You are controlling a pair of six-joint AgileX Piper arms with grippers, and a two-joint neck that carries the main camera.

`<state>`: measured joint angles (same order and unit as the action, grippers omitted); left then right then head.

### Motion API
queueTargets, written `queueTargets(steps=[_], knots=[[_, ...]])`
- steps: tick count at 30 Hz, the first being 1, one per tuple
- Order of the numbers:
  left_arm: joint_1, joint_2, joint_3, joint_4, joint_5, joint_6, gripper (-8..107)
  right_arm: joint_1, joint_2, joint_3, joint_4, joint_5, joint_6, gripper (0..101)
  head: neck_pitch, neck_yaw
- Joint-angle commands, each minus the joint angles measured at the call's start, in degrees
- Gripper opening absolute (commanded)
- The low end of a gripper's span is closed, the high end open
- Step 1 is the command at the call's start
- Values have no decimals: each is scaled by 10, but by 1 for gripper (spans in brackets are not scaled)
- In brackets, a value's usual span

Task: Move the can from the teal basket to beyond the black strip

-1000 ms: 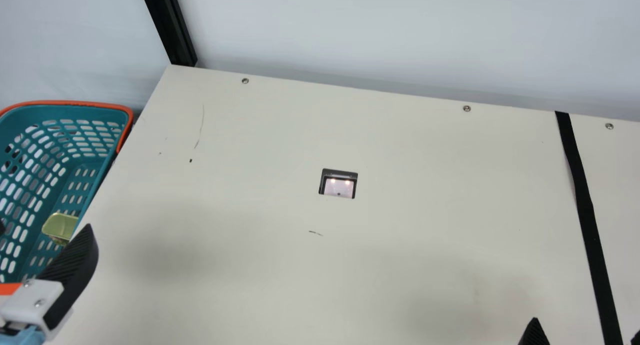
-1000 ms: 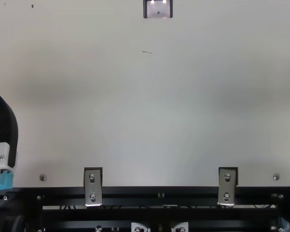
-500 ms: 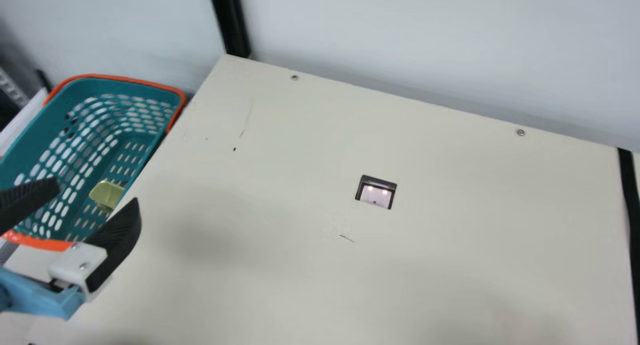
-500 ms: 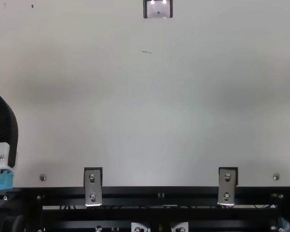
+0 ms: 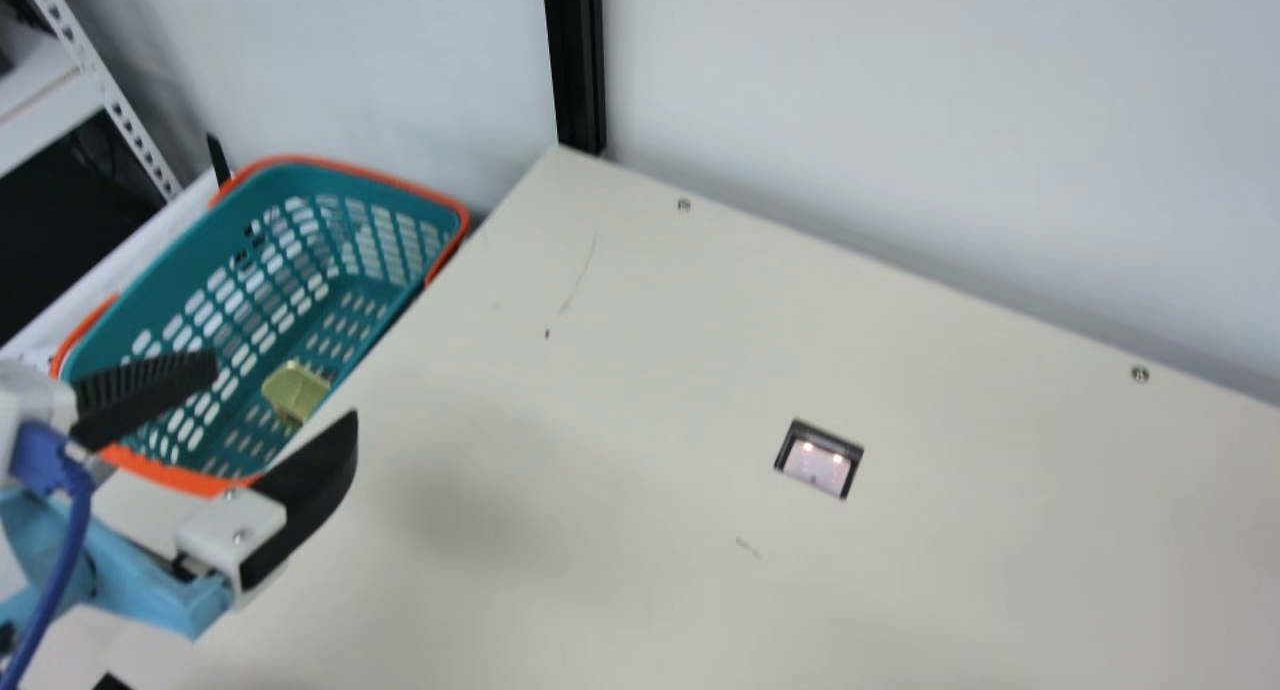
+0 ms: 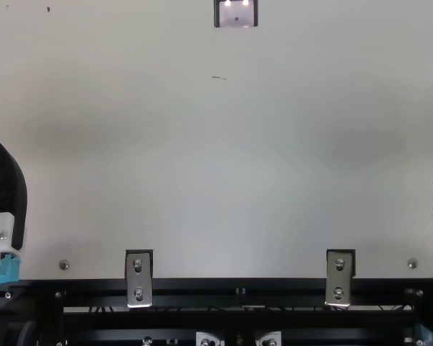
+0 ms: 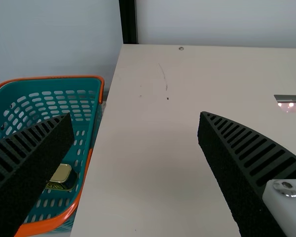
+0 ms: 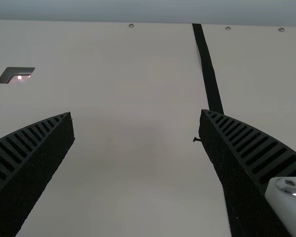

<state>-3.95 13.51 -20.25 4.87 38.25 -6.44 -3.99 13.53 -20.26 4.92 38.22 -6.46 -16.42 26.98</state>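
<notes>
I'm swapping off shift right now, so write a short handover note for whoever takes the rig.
Left end effector: open, empty, at the table's basket end.
Right end effector: open, empty, over the table near the black strip.
Can: inside the teal basket, on its bottom.
Done: no part of the can's move.
Left: grasp the can, lift it out, set it down beyond the strip.

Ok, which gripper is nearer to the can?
Left. The left gripper is open beside the teal basket holding the can; the right gripper is farther off, by the black strip.
</notes>
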Motion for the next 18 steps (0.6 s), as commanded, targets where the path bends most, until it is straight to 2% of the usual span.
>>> queueTargets(steps=[1,4,18], knots=[[0,0,0,0,0,0,90,0,0,0,0,0,0,101,-29,8],[0,0,0,0,0,0,90,0,0,0,0,0,0,101,-43,6],[-2,3,-5,-5,6,0,90,0,0,0,0,0,0,101,-43,6]])
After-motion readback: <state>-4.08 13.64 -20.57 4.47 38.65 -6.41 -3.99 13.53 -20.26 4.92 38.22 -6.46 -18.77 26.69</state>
